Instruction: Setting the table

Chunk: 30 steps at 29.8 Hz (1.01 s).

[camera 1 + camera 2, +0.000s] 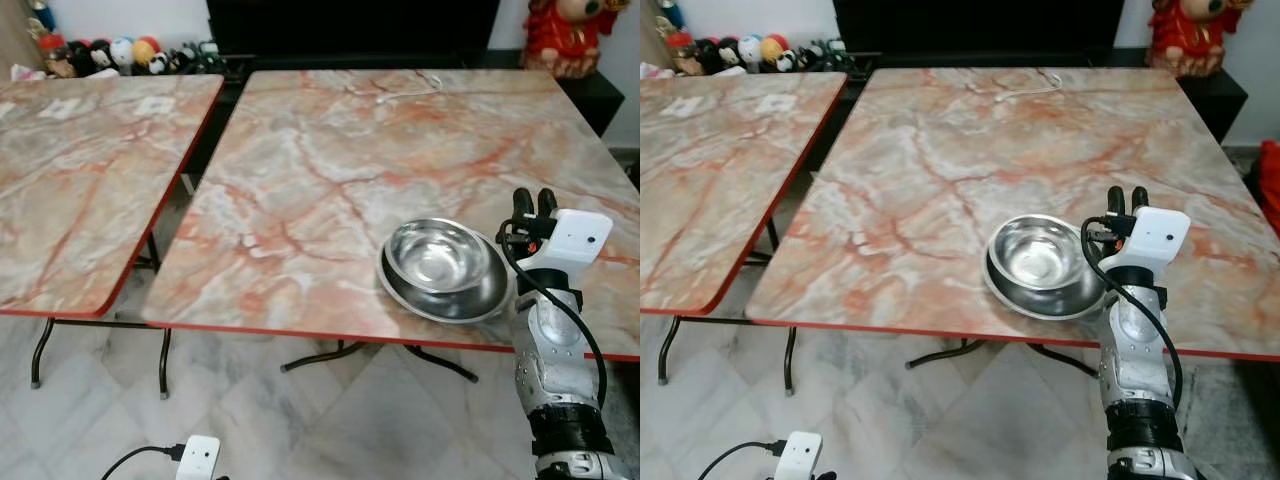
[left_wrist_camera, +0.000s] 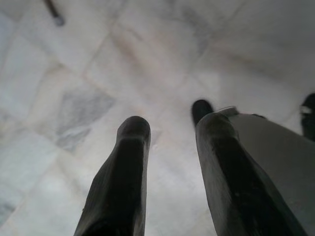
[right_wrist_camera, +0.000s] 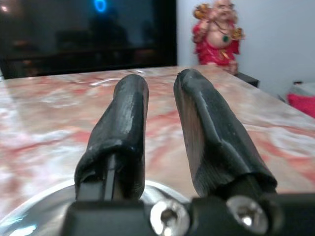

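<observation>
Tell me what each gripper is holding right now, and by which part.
Nothing is held. The right gripper is open above the table, beside the rim of the stacked steel bowls. The left gripper hangs open over the floor.

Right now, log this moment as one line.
right gripper: open, beside steel bowls | bowls: stacked, near table edge | left gripper: open, idle above floor

Just beside the right gripper (image 1: 532, 203), two nested bowls (image 1: 445, 268) are polished, mirror-bright metal. The counter (image 1: 330, 170) beneath has a smooth, glossy marble-look top (red edging). The gripper's fingers (image 3: 123, 132) look like matt, scuffed black rubber.
</observation>
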### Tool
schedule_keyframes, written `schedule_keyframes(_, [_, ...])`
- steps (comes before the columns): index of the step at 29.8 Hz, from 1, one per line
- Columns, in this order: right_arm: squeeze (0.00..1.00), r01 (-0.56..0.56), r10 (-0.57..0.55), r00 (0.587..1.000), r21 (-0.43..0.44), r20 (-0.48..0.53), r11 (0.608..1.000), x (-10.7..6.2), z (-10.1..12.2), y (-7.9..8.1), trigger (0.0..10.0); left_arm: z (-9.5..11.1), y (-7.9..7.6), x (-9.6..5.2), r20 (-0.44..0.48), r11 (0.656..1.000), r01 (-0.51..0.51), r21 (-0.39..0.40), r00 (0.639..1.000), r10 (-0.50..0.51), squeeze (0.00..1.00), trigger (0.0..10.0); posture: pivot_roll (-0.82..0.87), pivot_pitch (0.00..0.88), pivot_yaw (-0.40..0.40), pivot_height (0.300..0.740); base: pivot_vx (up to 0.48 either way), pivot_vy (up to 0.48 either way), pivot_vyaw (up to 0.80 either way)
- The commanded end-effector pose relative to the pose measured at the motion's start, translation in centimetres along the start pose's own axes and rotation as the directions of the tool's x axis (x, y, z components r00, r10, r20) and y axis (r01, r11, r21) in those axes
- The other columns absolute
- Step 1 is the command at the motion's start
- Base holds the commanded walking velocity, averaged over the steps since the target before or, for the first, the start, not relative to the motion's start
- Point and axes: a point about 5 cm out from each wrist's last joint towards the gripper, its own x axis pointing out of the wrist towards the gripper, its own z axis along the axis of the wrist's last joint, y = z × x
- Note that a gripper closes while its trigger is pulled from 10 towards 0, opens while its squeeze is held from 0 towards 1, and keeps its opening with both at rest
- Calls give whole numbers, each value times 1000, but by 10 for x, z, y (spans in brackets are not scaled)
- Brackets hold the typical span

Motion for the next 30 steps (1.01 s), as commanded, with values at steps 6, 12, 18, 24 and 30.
schedule_keyframes(6, [0, -15, 15, 1000, -16, 11, 1000, -2, 4, 3, 10000, -7, 1, -1, -27, 1000, 0, 8, 1000, 1, 0, 10000, -112, 8, 47, 740, 0, 480, 0])
schedule_keyframes(12, [0, -20, 20, 1000, 18, 5, 1000, -2, 5, 14, 10000, -9, 1, -2, -32, 1000, 1, 7, 999, 0, 0, 10000, -106, 0, 46, 740, 0, 480, 0])
schedule_keyframes(18, [0, -37, 36, 999, 3, 5, 999, -2, 7, 18, 10000, -11, 1, -2, -38, 1000, -5, 2, 999, 5, 0, 10000, -103, 14, 42, 740, 0, 480, 0])
schedule_keyframes(24, [0, -30, 30, 999, 1, 12, 1000, -1, 10, 16, 10000, -11, 1, -2, -35, 1000, -12, -12, 999, 11, 0, 10000, -93, 40, 34, 740, 0, 480, 0])
schedule_keyframes(30, [0, -29, 29, 1000, 2, 7, 1000, -1, 9, 16, 10000, -12, 1, -3, -36, 1000, -21, -23, 999, 20, 0, 10000, -75, 59, 20, 740, 0, 480, 0])
